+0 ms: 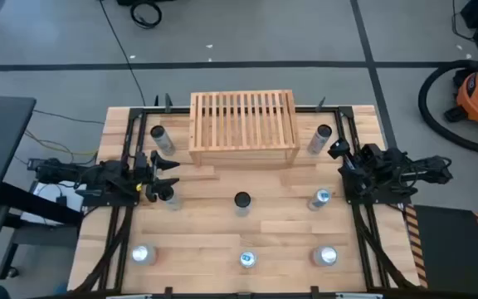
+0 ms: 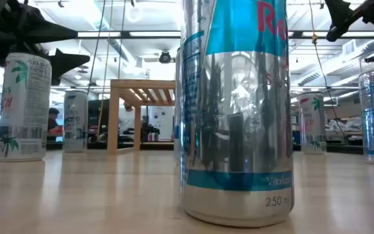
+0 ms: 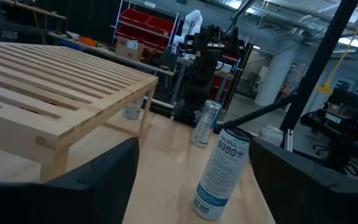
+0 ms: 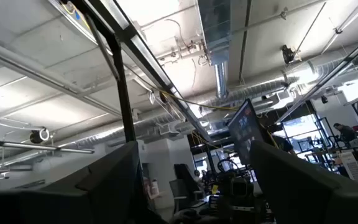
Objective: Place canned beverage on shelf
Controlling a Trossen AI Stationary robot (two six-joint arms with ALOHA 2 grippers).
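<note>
Left hand (image 1: 166, 176) stands with its fingers apart near a can (image 1: 173, 196) on the left part of the surface (image 1: 214, 241); it is grasping nothing. Right hand (image 1: 338, 152) is also released, lifted and pointing upward. I judge the can light, thin-walled, smooth and slippery, so take it at the middle, softly. In the left wrist view another can (image 3: 221, 174) shows only small print. The shelf (image 1: 243, 124) stands at the back. The nearest can (image 2: 236, 110) in the low view reads "250 m".
</note>
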